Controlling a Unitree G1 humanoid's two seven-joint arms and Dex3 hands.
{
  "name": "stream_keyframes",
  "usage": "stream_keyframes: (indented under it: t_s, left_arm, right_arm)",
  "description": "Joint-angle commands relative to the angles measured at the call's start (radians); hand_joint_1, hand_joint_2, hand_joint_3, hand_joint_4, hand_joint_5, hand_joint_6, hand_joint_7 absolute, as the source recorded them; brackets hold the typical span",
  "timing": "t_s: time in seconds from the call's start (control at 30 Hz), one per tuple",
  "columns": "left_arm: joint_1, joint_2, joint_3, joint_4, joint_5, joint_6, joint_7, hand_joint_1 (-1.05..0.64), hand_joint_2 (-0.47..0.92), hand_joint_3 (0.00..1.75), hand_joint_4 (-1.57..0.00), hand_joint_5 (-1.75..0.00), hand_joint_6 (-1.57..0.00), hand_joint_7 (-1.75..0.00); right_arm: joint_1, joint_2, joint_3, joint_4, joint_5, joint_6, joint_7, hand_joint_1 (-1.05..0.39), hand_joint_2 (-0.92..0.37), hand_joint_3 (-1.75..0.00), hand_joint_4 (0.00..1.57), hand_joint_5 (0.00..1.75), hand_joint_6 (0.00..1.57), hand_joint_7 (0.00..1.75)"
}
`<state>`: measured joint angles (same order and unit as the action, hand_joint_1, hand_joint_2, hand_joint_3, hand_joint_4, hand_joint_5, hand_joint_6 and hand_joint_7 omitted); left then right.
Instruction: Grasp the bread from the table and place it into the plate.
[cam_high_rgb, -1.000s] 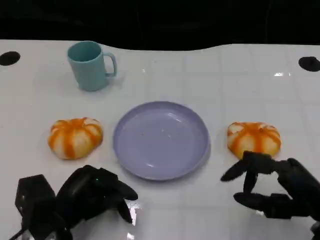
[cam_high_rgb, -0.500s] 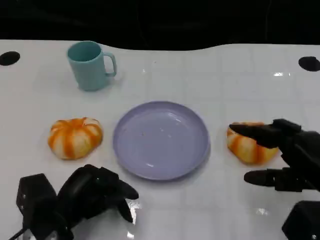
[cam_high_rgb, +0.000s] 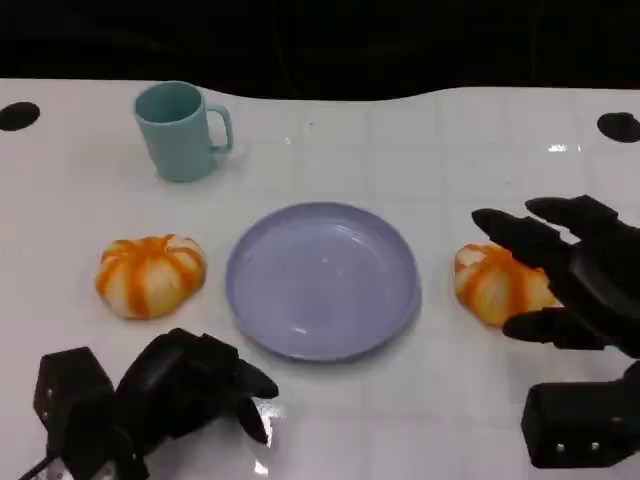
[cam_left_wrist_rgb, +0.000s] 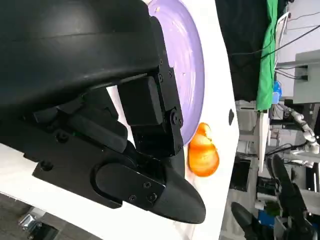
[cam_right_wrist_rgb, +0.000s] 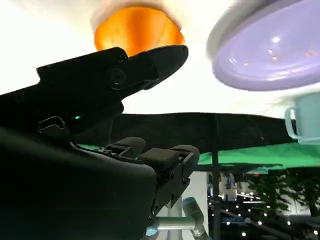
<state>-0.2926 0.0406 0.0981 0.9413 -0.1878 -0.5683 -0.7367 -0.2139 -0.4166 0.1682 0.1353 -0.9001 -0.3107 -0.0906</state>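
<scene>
White tabletop (cam_high_rgb: 400, 150), dark backdrop beyond its far edge, and the right hand (cam_high_rgb: 560, 285) is over the right-side bread (cam_high_rgb: 495, 285) with its fingers spread wide, arched above and around the roll. No firm contact that I can make out; the hand holds nothing yet. That bread sits on the table just right of the purple plate (cam_high_rgb: 320, 280), close to its rim but apart from it.

Over on the near left, the left hand (cam_high_rgb: 185, 385) rests low with fingers curled in, holding nothing. A second bread (cam_high_rgb: 150, 275) lies just left of the plate, and a teal mug (cam_high_rgb: 180, 130) stands on the far left, well out of the way.

Now the risks, as I judge them. The roll is rounded and looks soft: close too hard and it squashes, close off-centre and it could squirt out sideways. The thumb side looks low and near the table, so it may scrape the surface or shove the bread toward the plate rim instead of getting under it. A low carry could clip that rim and slide the plate.
</scene>
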Motion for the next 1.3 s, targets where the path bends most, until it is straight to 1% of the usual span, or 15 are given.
stream_keyframes:
  t_s: [0.03, 0.2, 0.37, 0.63, 0.87, 1.03, 1.13, 1.3]
  left_arm:
    - [0.003, 0.013, 0.0, 0.0, 0.003, -0.008, 0.01, -1.05, 0.92, 0.01, -1.35, -0.81, -1.57, -0.08]
    - [0.006, 0.014, -0.002, -0.003, 0.005, -0.007, 0.012, -1.05, 0.92, 0.02, -1.35, -0.81, -1.57, -0.09]
    - [0.01, 0.014, -0.001, -0.01, -0.001, -0.012, 0.003, -1.05, 0.92, 0.02, -1.35, -0.81, -1.57, -0.09]
    - [0.017, 0.018, -0.003, -0.015, 0.003, -0.016, 0.007, -1.05, 0.92, 0.02, -1.35, -0.81, -1.57, -0.08]
    - [0.019, 0.018, -0.004, -0.018, 0.002, -0.019, 0.006, -1.05, 0.92, 0.03, -1.34, -0.81, -1.57, -0.07]
    - [0.027, 0.019, -0.008, -0.033, 0.007, -0.014, 0.015, -1.05, 0.92, 0.03, -1.35, -0.81, -1.57, -0.08]
    - [0.031, 0.022, -0.01, -0.037, 0.011, -0.018, 0.018, -1.05, 0.92, 0.04, -1.35, -0.82, -1.57, -0.08]
    - [0.033, 0.023, -0.012, -0.042, 0.01, -0.015, 0.019, -1.05, 0.92, 0.04, -1.35, -0.82, -1.57, -0.07]
  right_arm:
    - [-0.053, -0.025, 0.043, 0.05, -0.017, 0.037, -0.005, -0.59, -0.83, 0.0, 0.11, 0.34, 0.27, 0.0]
    - [-0.103, -0.022, 0.098, 0.132, -0.015, 0.058, 0.002, -0.61, -0.84, 0.0, 0.11, 0.34, 0.26, 0.0]
    - [-0.165, -0.003, 0.157, 0.257, -0.021, 0.079, -0.022, -0.64, -0.84, 0.0, 0.12, 0.34, 0.26, 0.0]
    - [-0.263, 0.026, 0.221, 0.437, -0.008, 0.105, -0.05, -0.67, -0.86, -0.01, 0.12, 0.31, 0.25, 0.0]
    - [-0.336, 0.046, 0.258, 0.571, 0.003, 0.116, -0.078, -0.65, -0.87, -0.01, 0.12, 0.28, 0.25, 0.0]
    - [-0.373, 0.059, 0.274, 0.663, 0.031, 0.096, -0.109, -0.64, -0.89, -0.01, 0.16, 0.26, 0.26, 0.0]
    - [-0.391, 0.065, 0.282, 0.715, 0.048, 0.07, -0.135, -0.63, -0.9, -0.01, 0.2, 0.26, 0.28, 0.01]
    - [-0.408, 0.064, 0.3, 0.75, 0.062, 0.055, -0.157, -0.63, -0.92, -0.02, 0.23, 0.26, 0.31, 0.02]
